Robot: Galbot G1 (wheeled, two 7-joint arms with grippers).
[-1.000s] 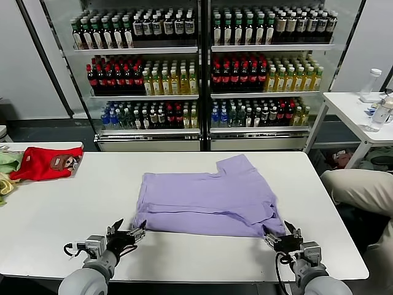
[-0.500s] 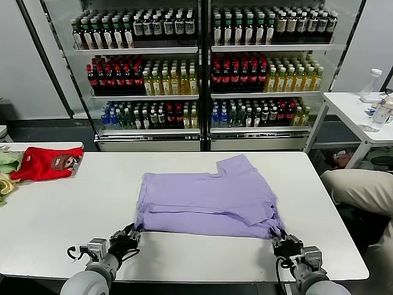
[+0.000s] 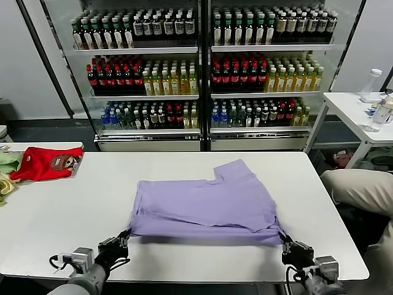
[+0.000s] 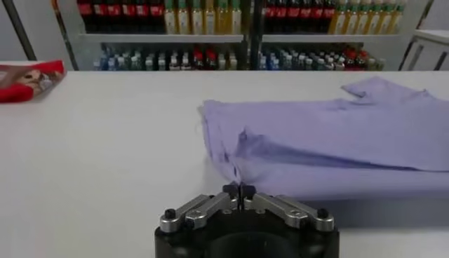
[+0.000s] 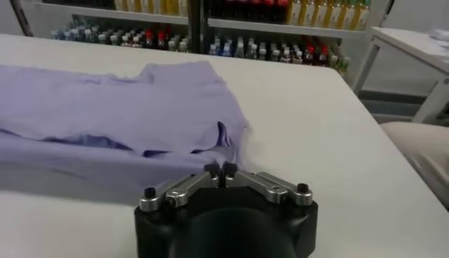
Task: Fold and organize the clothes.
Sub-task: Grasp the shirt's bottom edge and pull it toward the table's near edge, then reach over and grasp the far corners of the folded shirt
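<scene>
At the white tabletop's (image 3: 55,227) near edge, left end effector (image 3: 121,241) and right end effector (image 3: 288,247) each pinch closed on the lavender cotton T-shirt's (image 3: 206,203) near corners.

I have both arms low at the near edge of the table (image 3: 55,221). My left gripper (image 3: 121,243) sits at the near left corner of the T-shirt (image 3: 209,203), jaws pinched together on its hem. My right gripper (image 3: 288,248) sits at the near right corner, jaws likewise clamped on the fabric edge. Both wrists reach forward, roughly level.
</scene>
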